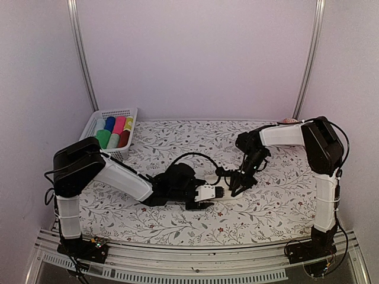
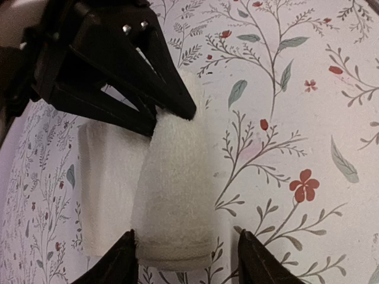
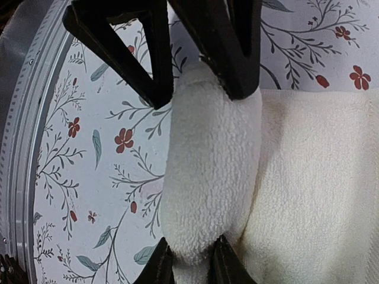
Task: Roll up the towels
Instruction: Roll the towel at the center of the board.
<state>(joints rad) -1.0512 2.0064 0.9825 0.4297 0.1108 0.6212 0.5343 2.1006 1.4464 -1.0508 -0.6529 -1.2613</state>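
Note:
The cream-white towel lies on the flowered cloth, partly rolled: a thick roll (image 2: 174, 189) with the flat remainder (image 2: 103, 189) beside it. My left gripper (image 2: 188, 261) is open and straddles the roll's near end; one finger touches it, the other stands apart. From the opposite side my right gripper (image 3: 192, 266) is shut on the other end of the roll (image 3: 210, 171). In the top view the two grippers, left (image 1: 217, 192) and right (image 1: 235, 186), meet at mid-table. A rolled green towel (image 1: 103, 139) sits in the basket.
A white basket (image 1: 127, 113) at the back left holds several coloured rolls. A pink dish (image 1: 289, 120) peeks out behind the right arm. The table's metal front rail (image 3: 23, 148) runs down the right wrist view's left.

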